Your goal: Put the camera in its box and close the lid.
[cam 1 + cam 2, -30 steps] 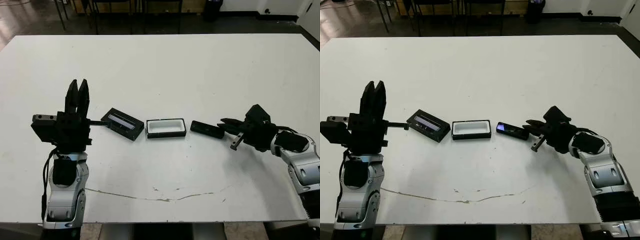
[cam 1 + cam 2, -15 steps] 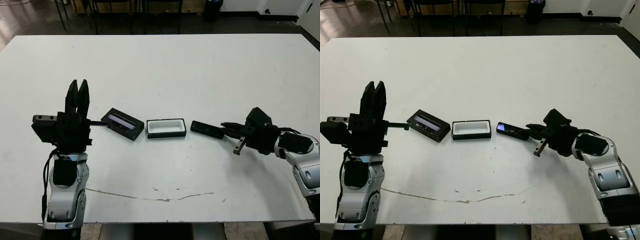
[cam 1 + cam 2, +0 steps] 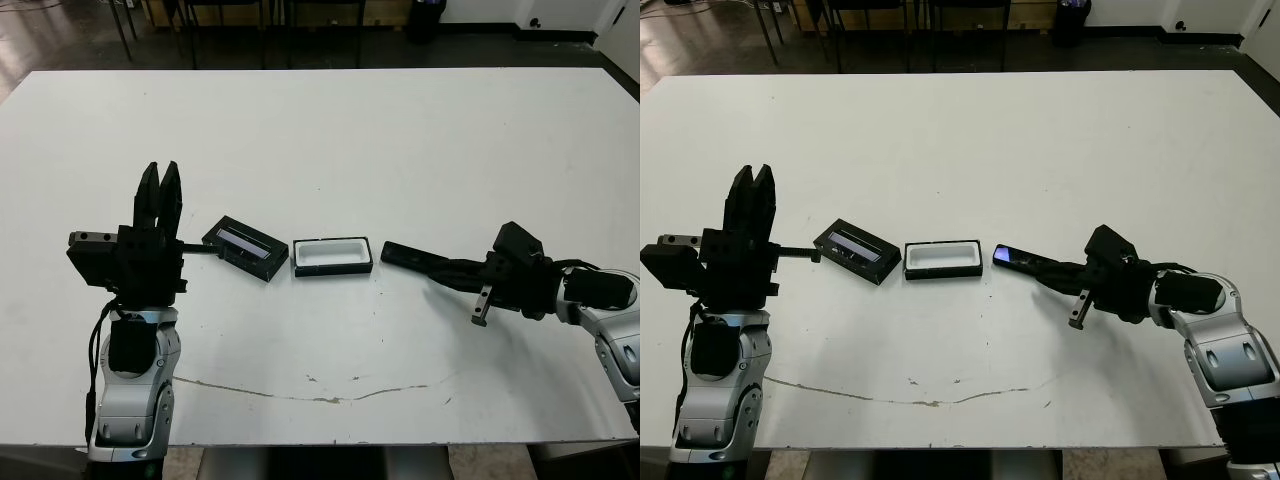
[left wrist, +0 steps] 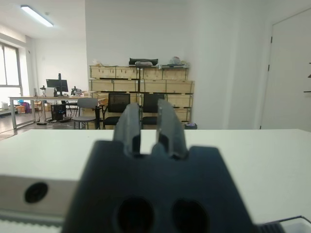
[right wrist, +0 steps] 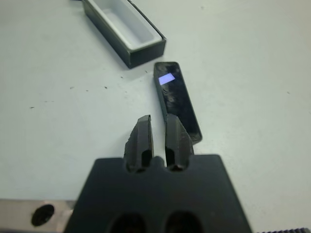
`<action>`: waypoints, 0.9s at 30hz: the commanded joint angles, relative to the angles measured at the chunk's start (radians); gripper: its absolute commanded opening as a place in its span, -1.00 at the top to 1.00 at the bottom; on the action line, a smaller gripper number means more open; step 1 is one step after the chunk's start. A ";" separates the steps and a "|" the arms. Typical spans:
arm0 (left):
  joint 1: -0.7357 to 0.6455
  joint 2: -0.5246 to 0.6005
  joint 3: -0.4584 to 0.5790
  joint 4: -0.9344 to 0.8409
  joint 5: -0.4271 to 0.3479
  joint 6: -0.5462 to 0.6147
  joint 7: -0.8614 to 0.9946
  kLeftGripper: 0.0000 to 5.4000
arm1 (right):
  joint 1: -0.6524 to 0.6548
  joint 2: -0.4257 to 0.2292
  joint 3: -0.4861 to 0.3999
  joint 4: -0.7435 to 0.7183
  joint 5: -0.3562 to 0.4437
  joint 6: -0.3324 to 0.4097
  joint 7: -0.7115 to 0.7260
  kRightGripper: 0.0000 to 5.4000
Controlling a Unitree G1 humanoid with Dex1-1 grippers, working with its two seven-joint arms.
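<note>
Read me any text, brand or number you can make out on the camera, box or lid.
No readable text in any view.
The camera: only a bluish-purple glint on its glossy face, no lettering.
The box: plain white lining, no marks.
The lid: pale strip inside; anything on it is too small to read.

A white table (image 3: pixel 330 140) fills most of the head views, with a thin dark scratch line (image 3: pixel 310 392) low in the frame. Along the top edge lies a dark glossy floor (image 3: pixel 60 35) with chair legs (image 3: pixel 190 30). In the left wrist view, white walls (image 4: pixel 228 58) and a door (image 4: pixel 291 77) stand at right, wooden crates (image 4: pixel 141 80) and black chairs (image 4: pixel 116 109) at centre, a window (image 4: pixel 8 73) and ceiling strip light (image 4: pixel 36 15) at upper left.
</note>
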 commanded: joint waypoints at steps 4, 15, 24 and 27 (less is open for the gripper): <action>0.011 -0.001 0.005 0.015 0.003 0.009 0.004 0.99 | -0.011 -0.023 -0.034 0.002 0.054 0.039 0.024 1.00; 0.017 -0.009 -0.005 0.013 0.007 0.014 0.007 0.99 | -0.119 0.069 -0.237 0.029 0.169 0.039 -0.198 1.00; 0.027 -0.007 -0.001 0.005 0.005 0.012 0.007 0.99 | -0.146 0.122 -0.103 0.224 -0.050 -0.140 -0.336 1.00; 0.028 -0.002 0.001 0.006 0.003 0.009 0.003 0.99 | -0.164 0.118 -0.041 0.293 -0.109 -0.154 -0.321 1.00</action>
